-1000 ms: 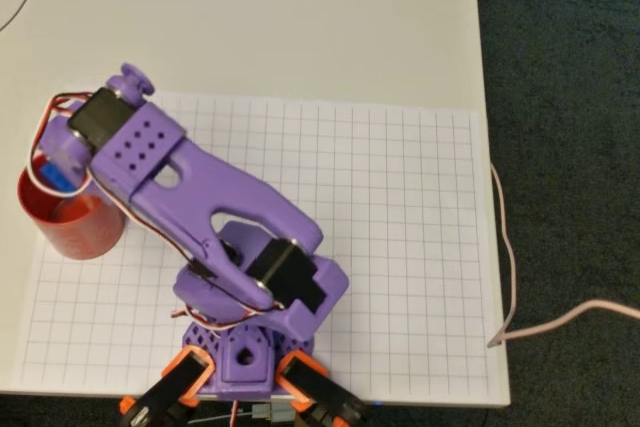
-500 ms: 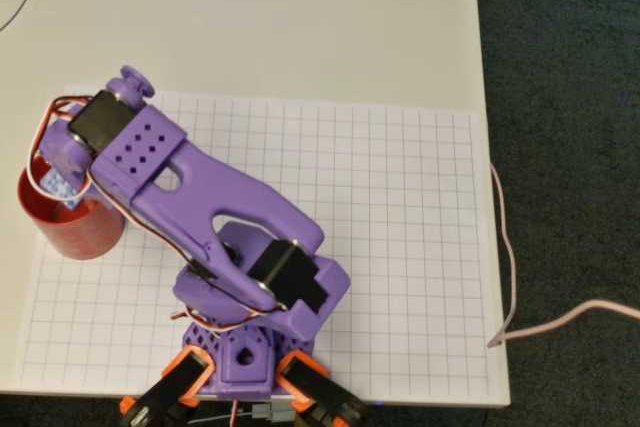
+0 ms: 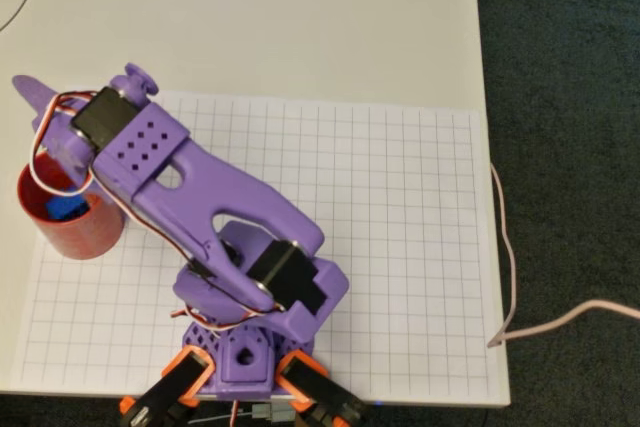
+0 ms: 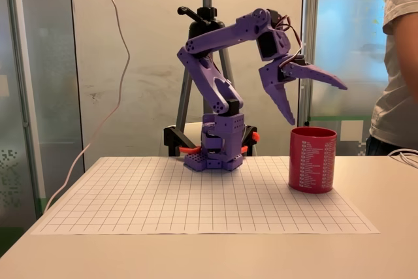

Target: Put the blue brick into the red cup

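Observation:
The red cup (image 3: 78, 234) stands at the left edge of the grid mat, and in the fixed view the red cup (image 4: 312, 160) is to the right of the arm's base. The blue brick (image 3: 66, 207) lies loose inside it, seen from overhead. My purple gripper (image 4: 318, 104) hangs just above the cup's rim and is open wide: one finger points down at the cup's mouth, the other juts out to the right. Overhead, the gripper (image 3: 45, 142) sits over the cup's far side, with one fingertip (image 3: 22, 84) sticking out up and to the left. Nothing is between the fingers.
A white grid mat (image 3: 380, 237) covers the table around the arm's base (image 3: 245, 357). The table's right edge (image 3: 490, 147) has a pale cable (image 3: 505, 247) along it. A person (image 4: 398, 63) stands behind the table at the right. A tripod (image 4: 208, 4) rises behind the arm.
The gripper opened over the cup: one finger swung out and up. The blue brick left the fingers and now lies inside the red cup.

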Controlling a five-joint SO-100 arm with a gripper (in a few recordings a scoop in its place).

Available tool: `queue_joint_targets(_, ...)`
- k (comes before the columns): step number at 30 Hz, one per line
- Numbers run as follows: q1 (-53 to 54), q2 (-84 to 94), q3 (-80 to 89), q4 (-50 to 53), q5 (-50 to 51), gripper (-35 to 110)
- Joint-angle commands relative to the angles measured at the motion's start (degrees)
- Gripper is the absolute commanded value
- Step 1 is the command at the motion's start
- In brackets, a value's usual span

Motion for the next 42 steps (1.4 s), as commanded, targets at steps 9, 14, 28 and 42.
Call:
queue_joint_targets(9, -1.4, 1.4, -1.4, 0.0, -3.3, 0)
queue_joint_targets(14, -0.5, 1.9, -1.5, -1.5, -3.6, 0)
queue_joint_targets(28, 46.5, 1.8, -4.1, -31.9, 2.5, 0)
queue_joint_targets(42, 64.0, 31.2, -7.9, -18.2, -2.4, 0)
